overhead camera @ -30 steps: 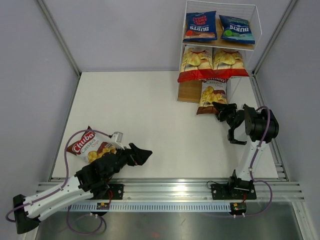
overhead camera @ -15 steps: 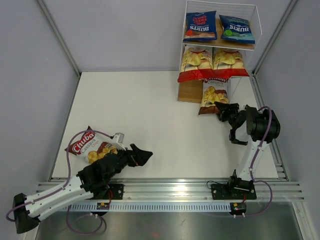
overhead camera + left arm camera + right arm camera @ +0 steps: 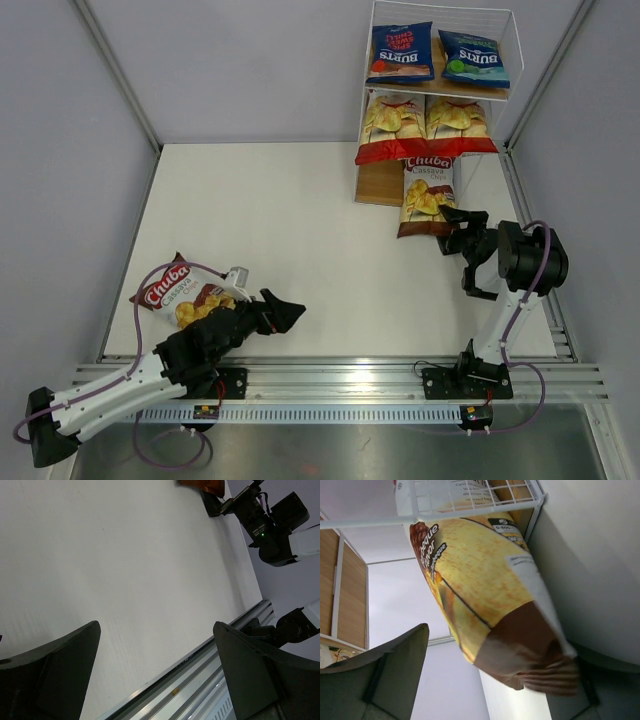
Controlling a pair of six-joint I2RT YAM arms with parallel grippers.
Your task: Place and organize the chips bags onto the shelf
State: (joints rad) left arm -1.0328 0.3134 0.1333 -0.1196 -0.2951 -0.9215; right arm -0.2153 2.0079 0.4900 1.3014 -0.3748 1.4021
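Table (image 3: 300,230): carries the shelf at its far right and one bag near the left arm.
Shelf (image 3: 378,183): upper two tiers full, lowest tier half bare.
Leaning bag (image 3: 428,195): sits a little farther out of the lowest tier than a second ago, label now showing; probably almost placed.
Loose bag (image 3: 180,293): flat on the table, unmoved, likely next.
Right claw (image 3: 447,228): spread wide at the leaning bag's bottom seam, not pinching it.
Left claw (image 3: 288,312): wide apart, empty.

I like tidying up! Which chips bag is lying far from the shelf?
The brown Chuba bag beside the left arm. It lies alone on the table; the other five are at the shelf.
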